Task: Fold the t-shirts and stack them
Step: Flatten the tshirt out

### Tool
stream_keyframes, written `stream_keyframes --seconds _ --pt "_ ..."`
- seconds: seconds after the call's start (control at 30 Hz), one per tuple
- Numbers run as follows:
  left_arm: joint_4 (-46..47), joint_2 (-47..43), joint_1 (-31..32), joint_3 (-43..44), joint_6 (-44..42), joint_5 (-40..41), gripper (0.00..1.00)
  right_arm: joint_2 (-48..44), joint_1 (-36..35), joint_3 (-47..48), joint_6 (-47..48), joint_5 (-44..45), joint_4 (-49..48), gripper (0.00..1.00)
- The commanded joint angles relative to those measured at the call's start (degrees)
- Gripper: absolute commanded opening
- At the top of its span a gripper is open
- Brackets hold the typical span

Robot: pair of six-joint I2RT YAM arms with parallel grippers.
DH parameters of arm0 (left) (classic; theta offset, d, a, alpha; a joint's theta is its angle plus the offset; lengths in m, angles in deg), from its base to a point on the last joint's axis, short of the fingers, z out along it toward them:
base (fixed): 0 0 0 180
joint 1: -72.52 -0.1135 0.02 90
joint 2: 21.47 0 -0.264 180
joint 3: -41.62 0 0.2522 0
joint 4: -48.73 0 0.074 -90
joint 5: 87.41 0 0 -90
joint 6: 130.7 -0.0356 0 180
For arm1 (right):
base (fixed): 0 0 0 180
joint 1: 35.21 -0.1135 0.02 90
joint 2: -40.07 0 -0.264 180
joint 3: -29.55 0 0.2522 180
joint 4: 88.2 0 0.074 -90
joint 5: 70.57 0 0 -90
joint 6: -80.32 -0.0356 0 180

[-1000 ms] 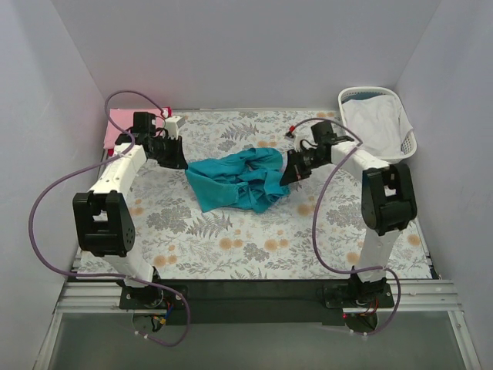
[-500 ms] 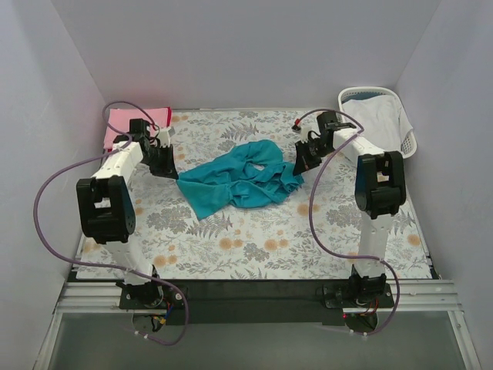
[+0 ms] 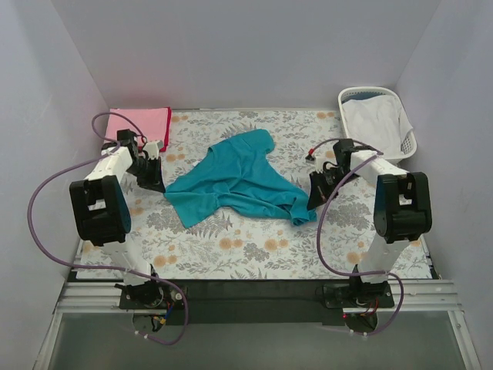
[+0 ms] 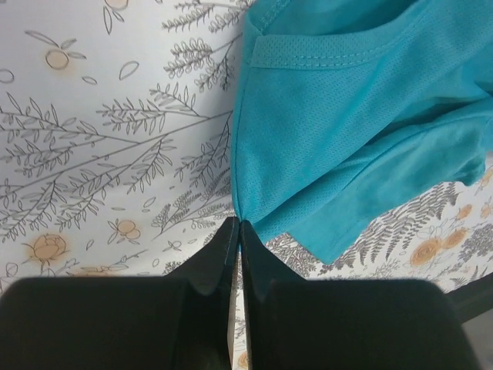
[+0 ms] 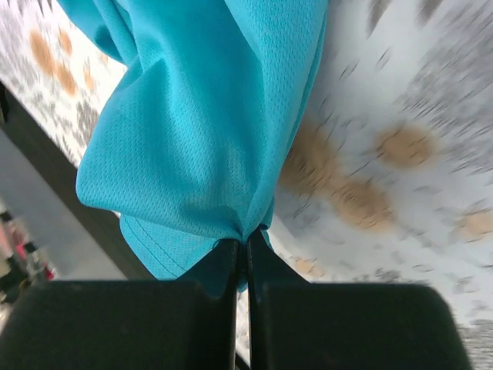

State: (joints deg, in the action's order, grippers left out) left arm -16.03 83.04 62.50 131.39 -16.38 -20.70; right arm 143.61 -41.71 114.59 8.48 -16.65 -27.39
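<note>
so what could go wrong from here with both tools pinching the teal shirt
1. The left tool pinches only a thin edge of the teal shirt, so a harder pull may slip it free.
2. At the right tool the cloth is bunched and doubled over, so it might be laid down with a crease.
3. The pink shirt lies close behind the left tool and could get dragged.

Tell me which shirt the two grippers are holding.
The teal shirt mid-table: left gripper and right gripper each pinch an edge. The pink shirt and red shirt lie stacked far-left, untouched.
</note>
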Motion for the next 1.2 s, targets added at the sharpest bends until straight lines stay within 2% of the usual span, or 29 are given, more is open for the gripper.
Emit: stream_keyframes --seconds 0.0,0.03,0.1,0.17,0.23,0.27,0.37,0.4,0.47,0.5,0.6,0.67,0.7,0.73,0.77,0.8,0.83,0.9,1.03,1.07,1.17 --pt "-1.5 -2.8 0.1 -2.9 -3.1 3.2 0.00 -0.8 -0.1 -6.3 4.6 -0.6 6.2 0.01" --pt "-1.9 -2.0 0.0 -3.1 -3.4 4.9 0.00 0.6 0.5 -5.3 4.4 1.1 6.5 0.01" --pt "-1.3 -2.5 -0.1 -4.5 -3.4 6.8 0.00 2.2 2.1 -2.2 2.9 3.1 8.0 0.19" --pt "-1.4 -3.8 -0.2 -5.0 -3.3 5.1 0.00 0.9 3.0 1.6 2.4 4.3 8.1 0.51" --pt "-1.8 -4.7 -0.2 -5.4 -3.7 2.6 0.00 -1.1 2.7 2.9 2.2 0.7 8.3 0.76" --pt "-1.7 -5.4 -0.2 -5.6 -3.8 1.9 0.01 -1.8 1.7 3.2 2.0 0.3 8.5 0.78" --pt "-2.0 -5.1 -0.2 -5.8 -3.8 1.6 0.14 -2.0 -1.1 2.8 2.0 0.2 8.4 0.80" --pt "-2.3 -4.9 -0.2 -5.3 -3.7 1.5 0.23 -1.9 -2.1 2.7 1.8 -0.2 8.3 0.81" --pt "-2.8 -4.9 -0.2 -4.8 -3.7 1.1 0.32 -0.7 -2.9 2.5 1.5 -0.5 8.2 0.83" --pt "-2.8 -5.7 -0.2 -4.4 -3.8 1.1 0.42 -0.1 -3.6 2.3 1.6 -0.1 8.1 0.86" --pt "-2.4 -7.7 -0.2 -3.8 -4.7 0.3 0.54 0.6 -4.7 2.2 1.7 1.6 7.7 0.88" --pt "-2.8 -10.9 -0.2 -3.6 -6.4 -2.4 0.55 0.9 -5.9 2.0 2.3 2.9 7.6 0.81" --pt "-3.7 -11.9 -0.1 -3.8 -7.4 -3.8 0.55 0.9 -6.8 1.7 2.6 3.5 7.4 0.70" --pt "-4.2 -14.2 0.0 -5.0 -9.9 -6.6 0.55 1.2 -7.3 1.6 3.3 4.5 7.2 0.65" --pt "-5.1 -16.2 0.5 -7.1 -13.8 -9.0 0.53 2.1 -8.3 1.9 3.7 6.3 7.2 0.51" --pt "-5.9 -16.2 0.7 -7.1 -13.9 -9.1 0.53 2.1 -8.6 1.9 4.2 7.2 7.2 0.38" --pt "-6.2 -18.7 1.1 -8.5 -18.6 -10.9 0.50 3.2 -8.9 3.6 4.5 8.6 7.2 0.23" --pt "-5.7 -21.4 3.1 -14.3 -22.1 -10.6 0.45 4.7 -8.9 6.7 4.5 12.2 7.4 0.02" --pt "-2.6 -27.3 5.7 -23.6 -29.1 -8.3 0.42 6.9 -8.8 20.2 4.4 16.5 7.7 0.01" --pt "-1.0 -28.9 6.1 -25.9 -30.6 -7.1 0.40 7.8 -8.6 26.6 4.3 17.7 7.6 0.01" --pt "0.5 -30.1 7.8 -27.8 -32.3 -6.7 0.40 12.1 -7.9 36.7 3.8 19.4 7.1 0.01"
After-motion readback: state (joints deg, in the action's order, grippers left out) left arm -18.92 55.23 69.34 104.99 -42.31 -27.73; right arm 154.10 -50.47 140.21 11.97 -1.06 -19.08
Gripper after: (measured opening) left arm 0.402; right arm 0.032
